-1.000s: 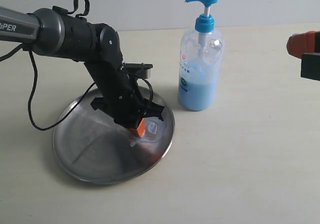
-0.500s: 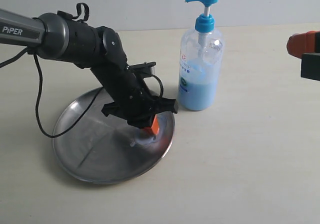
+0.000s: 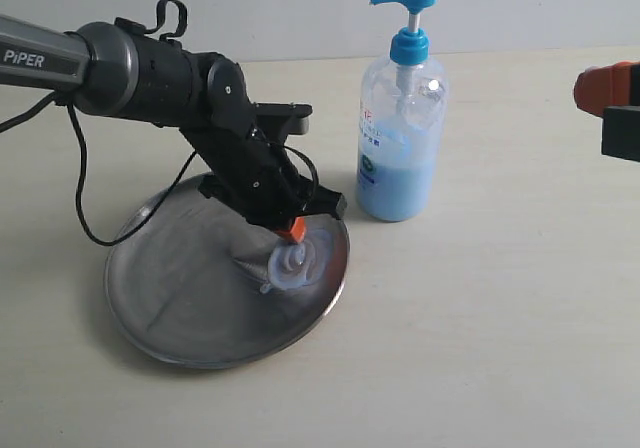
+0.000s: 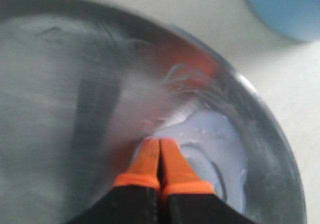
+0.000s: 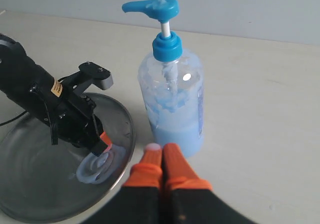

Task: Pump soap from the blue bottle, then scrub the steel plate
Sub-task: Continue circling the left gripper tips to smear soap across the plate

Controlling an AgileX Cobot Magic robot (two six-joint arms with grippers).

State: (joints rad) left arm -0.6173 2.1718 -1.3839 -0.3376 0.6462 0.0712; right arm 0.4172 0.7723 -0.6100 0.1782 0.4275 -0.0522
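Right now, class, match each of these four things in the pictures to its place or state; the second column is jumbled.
1 blue bottle
2 soap
3 left gripper
4 right gripper

A shut, tips at the smear
B upright beside the steel plate
C shut, away from the plate
D swirled on the plate near its rim

Pairs: 1-B, 2-D, 3-A, 4-C.

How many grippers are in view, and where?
2. The left gripper, shut, tips at the soap on the steel plate; the right gripper, shut, right of the blue bottle, apart from it.
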